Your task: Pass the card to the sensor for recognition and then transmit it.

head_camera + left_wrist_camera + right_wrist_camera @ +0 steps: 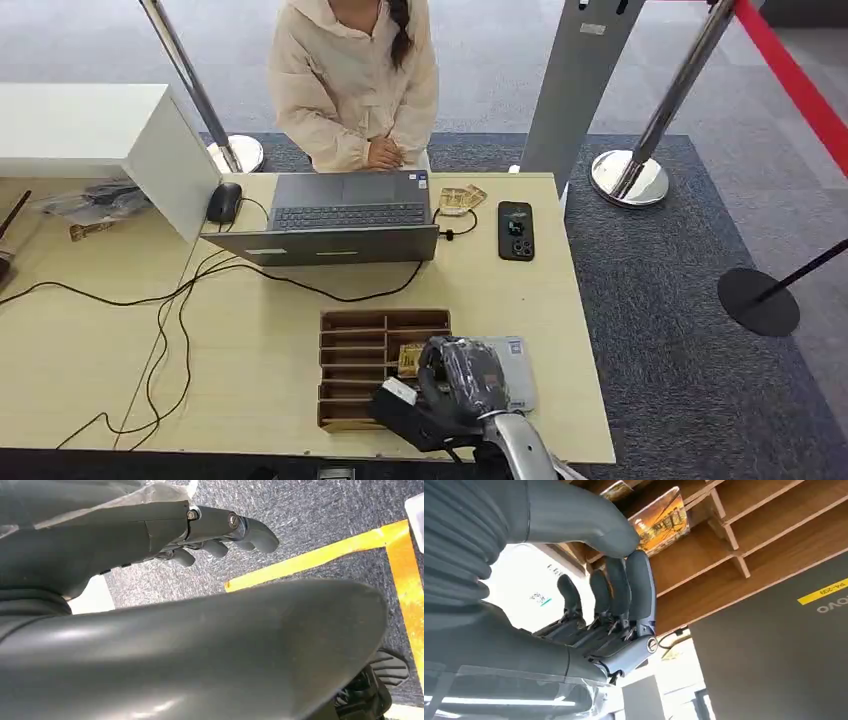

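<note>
Your right hand [455,385] sits low at the counter's [260,350] near edge, over the wooden tray [365,345]; thumb and fingers [636,587] pinch a yellow card [659,517] in one of its slots. Your left hand [220,535] hangs over the carpet, fingers loosely curled, holding nothing. Along the far edge, a person sits behind the laptop [345,215], phone [515,230] beside it.
</note>
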